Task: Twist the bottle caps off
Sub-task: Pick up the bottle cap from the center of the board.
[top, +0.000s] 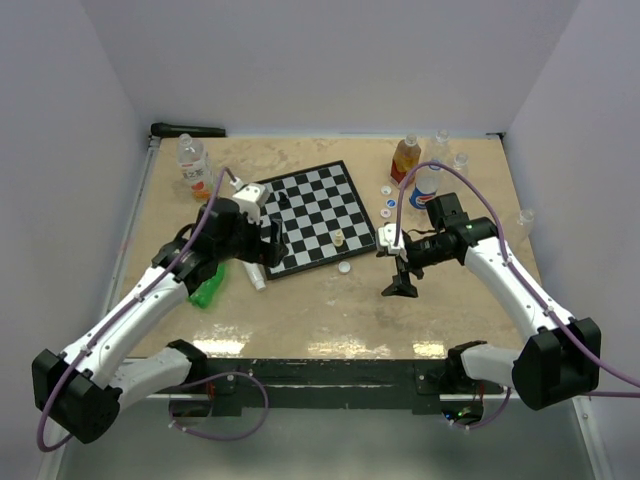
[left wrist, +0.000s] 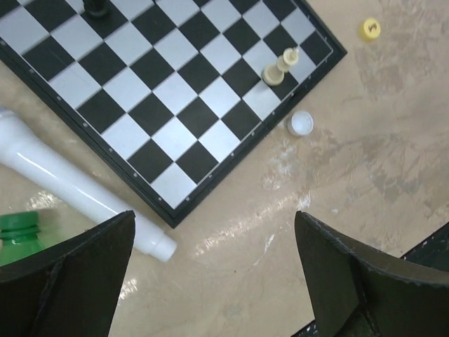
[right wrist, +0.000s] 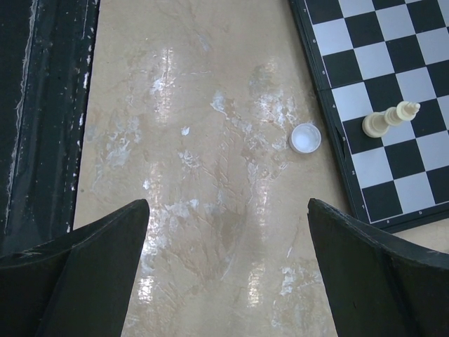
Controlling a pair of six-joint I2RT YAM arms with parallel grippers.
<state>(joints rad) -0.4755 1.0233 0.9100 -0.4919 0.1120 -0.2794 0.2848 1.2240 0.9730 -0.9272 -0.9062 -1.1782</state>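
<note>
Overhead, the left pincer (top: 272, 248) hovers at the chessboard's (top: 312, 212) near-left corner and the right pincer (top: 400, 290) sits off its near-right corner, both spread wide and holding nothing. An orange-labelled bottle (top: 404, 160) with a pale cap stands beyond the board's far-right corner. On the left wrist view, a small round white cap (left wrist: 301, 123) lies loose just off the board's edge, with a yellow cap (left wrist: 371, 28) farther out and a smooth white tube (left wrist: 77, 184) alongside the board. On the right wrist view, that white cap rests beside the board on the glossy, scuffed surface (right wrist: 210, 140). To do this step well, I'd clamp a bottle's body with one pincer, then close the other squarely on its cap and twist.
</note>
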